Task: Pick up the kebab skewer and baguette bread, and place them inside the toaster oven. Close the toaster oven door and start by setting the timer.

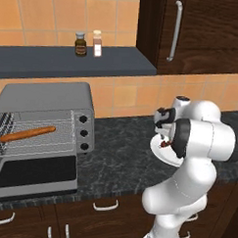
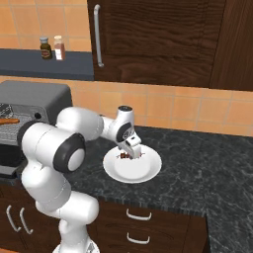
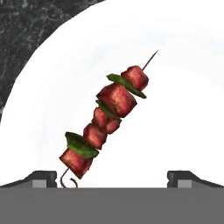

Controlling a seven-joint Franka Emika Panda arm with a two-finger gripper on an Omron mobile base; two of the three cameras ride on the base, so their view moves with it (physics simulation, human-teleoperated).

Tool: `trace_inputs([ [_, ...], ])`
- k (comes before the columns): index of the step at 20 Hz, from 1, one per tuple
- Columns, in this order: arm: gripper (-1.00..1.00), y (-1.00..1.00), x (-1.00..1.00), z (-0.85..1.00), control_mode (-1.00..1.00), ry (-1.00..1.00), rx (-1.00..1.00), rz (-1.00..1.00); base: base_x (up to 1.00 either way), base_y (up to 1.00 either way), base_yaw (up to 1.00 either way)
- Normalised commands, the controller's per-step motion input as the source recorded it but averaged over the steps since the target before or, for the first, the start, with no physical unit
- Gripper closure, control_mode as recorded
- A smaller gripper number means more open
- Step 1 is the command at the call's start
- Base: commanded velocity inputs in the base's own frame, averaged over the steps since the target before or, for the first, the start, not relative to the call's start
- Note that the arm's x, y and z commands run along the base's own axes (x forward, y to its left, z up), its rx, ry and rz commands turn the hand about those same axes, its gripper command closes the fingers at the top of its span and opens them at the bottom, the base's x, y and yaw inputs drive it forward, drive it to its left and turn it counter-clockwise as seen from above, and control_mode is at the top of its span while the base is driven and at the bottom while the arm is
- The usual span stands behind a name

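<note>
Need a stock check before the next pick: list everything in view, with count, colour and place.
kebab skewer: one, red-brown chunks with green bits, lying on the plate
plate: one, white, on the counter
baguette bread: one, orange-brown, on the oven's wire rack
toaster oven: one, grey, at the counter's left end
toaster oven door: one, dark glass, folded down open
jars: two, one dark, one pale, on the shelf
counter: one, dark speckled
gripper: one, open, just above the skewer

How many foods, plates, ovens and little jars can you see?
Foods: 2, the kebab skewer and the baguette bread
Plates: 1, the white plate
Ovens: 1, the toaster oven
Jars: 2, the spice jars
Total: 6
</note>
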Motion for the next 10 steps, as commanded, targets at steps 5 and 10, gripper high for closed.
trace_inputs([
  [5,-1.00,-0.07,0.31,-0.28,-1.00,0.08,0.00,-0.02,0.00,0.00,0.00],
  [10,-1.00,0.00,0.23,-0.28,-1.00,0.06,0.00,0.00,0.00,0.00,0.00],
])
